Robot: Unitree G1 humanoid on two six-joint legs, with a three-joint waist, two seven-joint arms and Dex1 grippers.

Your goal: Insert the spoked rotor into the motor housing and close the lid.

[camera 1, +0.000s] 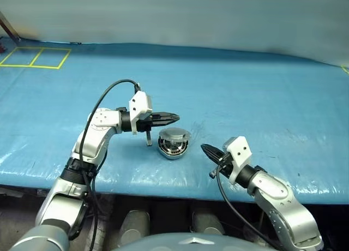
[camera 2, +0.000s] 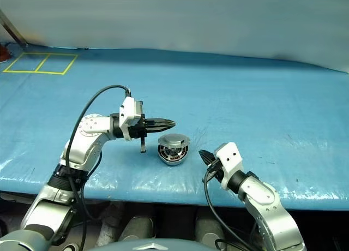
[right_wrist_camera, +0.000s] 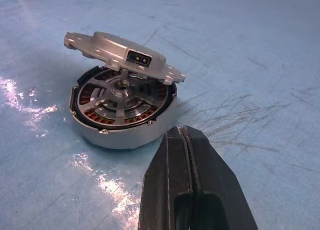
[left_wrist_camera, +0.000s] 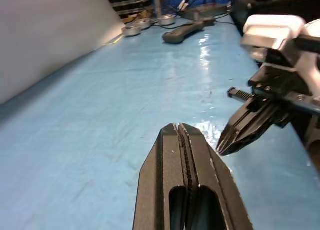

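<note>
Spoked rotor (right_wrist_camera: 122, 97) seated inside motor housing (right_wrist_camera: 120, 132); lid (right_wrist_camera: 122, 55) propped half-open, unclosed; left gripper (camera 1: 173, 118) beside it and right gripper (camera 1: 206, 149) nearby, both shut, empty.

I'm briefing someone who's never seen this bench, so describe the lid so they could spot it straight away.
On the blue table cover, near its front edge, a round motor housing sits between the left gripper and the right gripper. The lid is the flat silver-grey plate tilted half-open above it. Unlike the spoked rotor and copper windings beneath, it carries a small rectangular socket on its edge.

Lid (right_wrist_camera: 120, 57) half-raised over rotor (right_wrist_camera: 120, 97) inside housing (right_wrist_camera: 117, 132)
</note>
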